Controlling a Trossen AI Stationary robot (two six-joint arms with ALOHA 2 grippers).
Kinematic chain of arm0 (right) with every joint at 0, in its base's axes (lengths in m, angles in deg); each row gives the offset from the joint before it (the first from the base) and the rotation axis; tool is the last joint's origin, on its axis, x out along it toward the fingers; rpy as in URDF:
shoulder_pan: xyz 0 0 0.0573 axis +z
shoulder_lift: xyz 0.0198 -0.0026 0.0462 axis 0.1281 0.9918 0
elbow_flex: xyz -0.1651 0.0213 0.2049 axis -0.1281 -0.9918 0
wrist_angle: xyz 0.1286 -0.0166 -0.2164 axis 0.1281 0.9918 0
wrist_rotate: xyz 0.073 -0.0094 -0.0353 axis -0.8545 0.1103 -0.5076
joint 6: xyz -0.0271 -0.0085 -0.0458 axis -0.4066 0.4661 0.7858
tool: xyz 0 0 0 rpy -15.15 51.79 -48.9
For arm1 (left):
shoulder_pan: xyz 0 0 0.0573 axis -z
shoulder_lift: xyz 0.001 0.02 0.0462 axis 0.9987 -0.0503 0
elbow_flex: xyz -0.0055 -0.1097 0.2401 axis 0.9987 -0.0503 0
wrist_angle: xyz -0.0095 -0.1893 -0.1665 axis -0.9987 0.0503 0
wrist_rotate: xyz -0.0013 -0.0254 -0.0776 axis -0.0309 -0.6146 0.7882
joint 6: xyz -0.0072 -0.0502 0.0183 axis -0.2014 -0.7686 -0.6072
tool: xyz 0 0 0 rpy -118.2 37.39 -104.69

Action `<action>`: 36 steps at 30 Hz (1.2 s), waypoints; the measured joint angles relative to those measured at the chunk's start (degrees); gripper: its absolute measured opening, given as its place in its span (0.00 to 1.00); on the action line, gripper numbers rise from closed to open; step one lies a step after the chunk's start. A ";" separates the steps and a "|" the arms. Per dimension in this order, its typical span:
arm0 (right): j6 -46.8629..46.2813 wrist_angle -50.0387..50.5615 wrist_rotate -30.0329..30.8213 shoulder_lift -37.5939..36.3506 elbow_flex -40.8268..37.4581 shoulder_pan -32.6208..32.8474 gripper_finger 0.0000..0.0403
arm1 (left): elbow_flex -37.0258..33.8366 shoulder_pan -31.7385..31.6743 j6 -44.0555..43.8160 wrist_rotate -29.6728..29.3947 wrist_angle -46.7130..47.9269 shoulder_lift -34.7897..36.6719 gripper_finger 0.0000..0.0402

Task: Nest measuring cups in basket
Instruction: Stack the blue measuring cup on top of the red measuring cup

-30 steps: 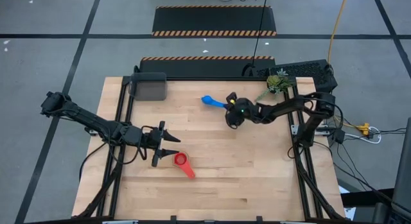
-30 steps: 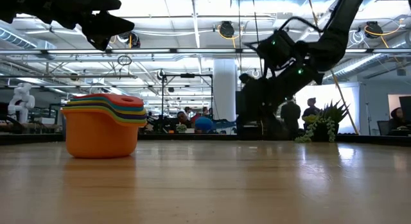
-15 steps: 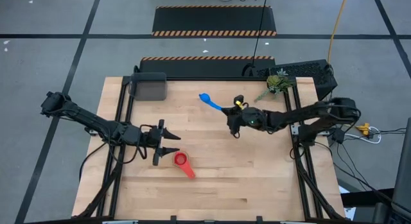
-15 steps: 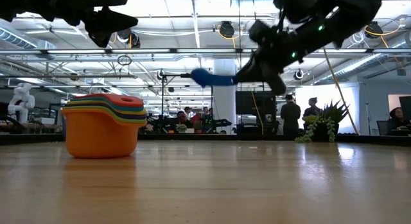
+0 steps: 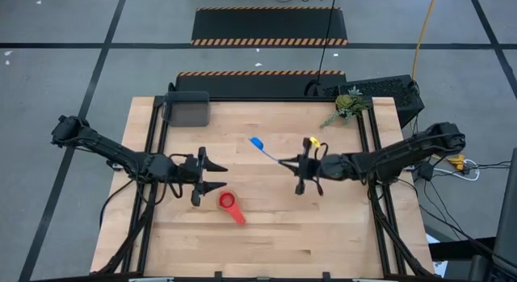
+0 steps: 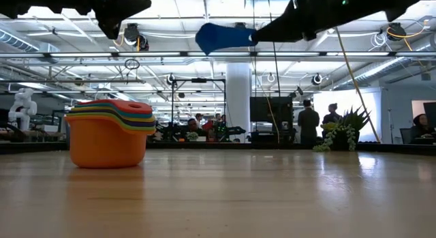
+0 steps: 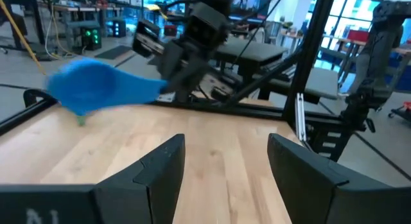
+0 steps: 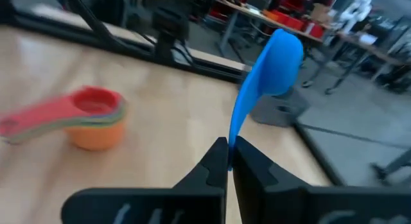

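A blue measuring cup hangs in the air over the middle of the table, held by my right gripper, which is shut on it. In the low view the blue cup is high above the tabletop. A nested stack of cups, orange at the bottom and red on top, stands on its base near the table's middle. My left gripper hovers open just left of the stack and touches nothing. The dark grey basket sits at the far left corner. My right gripper pinches the free end of the blue cup's flat handle between its two fingers. It comes in roughly level from the table's right side, along the handle. The cup is lifted clear, with its bowl pointing away toward the far left.
A green plant sprig lies at the far right corner. Bare wood stretches along the near edge. In the left wrist view the right gripper and the blue cup show ahead of my open left gripper.
My right gripper has raised the blue cup from the tabletop high into the air and carried it a little toward the near edge, the arm stretching out lower and flatter. My left gripper has crept slightly right and up, staying open. The stack has kept still.
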State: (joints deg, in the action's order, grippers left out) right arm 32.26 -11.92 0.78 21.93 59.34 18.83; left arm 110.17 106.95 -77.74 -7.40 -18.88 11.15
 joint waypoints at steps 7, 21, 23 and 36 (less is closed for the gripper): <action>-12.36 -0.11 -3.83 0.50 0.00 4.92 0.00 | 0.00 0.00 0.66 -0.33 -0.94 0.00 0.56; -24.92 -0.56 -13.34 0.48 0.00 9.71 0.00 | 0.00 0.11 0.19 -0.33 -1.57 -0.40 0.56; -25.47 -1.23 -13.31 0.48 0.00 9.96 0.00 | 0.67 0.13 -0.02 -0.28 -1.94 -1.73 0.56; -26.09 -3.85 -17.73 0.48 0.02 10.87 0.00 | 14.23 0.52 3.71 6.70 7.91 -16.22 0.62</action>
State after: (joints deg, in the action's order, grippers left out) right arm 6.16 -15.78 -16.95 22.41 59.36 29.71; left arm 124.40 107.48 -74.02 -0.70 -10.97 -5.07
